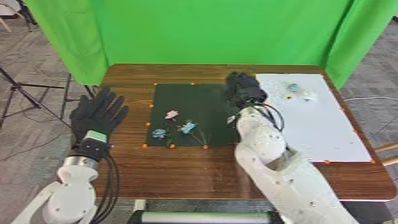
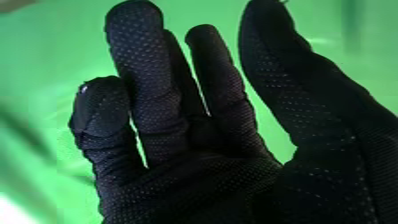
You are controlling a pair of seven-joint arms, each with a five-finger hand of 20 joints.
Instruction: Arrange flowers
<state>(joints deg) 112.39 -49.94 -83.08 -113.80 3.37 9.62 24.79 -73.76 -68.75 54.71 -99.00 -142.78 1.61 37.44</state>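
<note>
Probably half arranged: pale flowers [image 1: 308, 95] lie right of the dark mat [image 1: 195, 97]; a pink flower [image 1: 171, 114] and blue flowers [image 1: 187, 128] wait on it. Left hand [image 1: 96, 118] left of it, right hand [image 1: 246, 93] at its right edge: both relaxed, empty.

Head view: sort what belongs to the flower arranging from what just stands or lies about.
For the job:
- pink flower
- blue flowers
- dark mat
- white sheet, likely, with small blooms on it

Just about:
- green curtain
- tripod

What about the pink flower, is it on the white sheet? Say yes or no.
No, the pink flower lies on the dark sheet.
</note>
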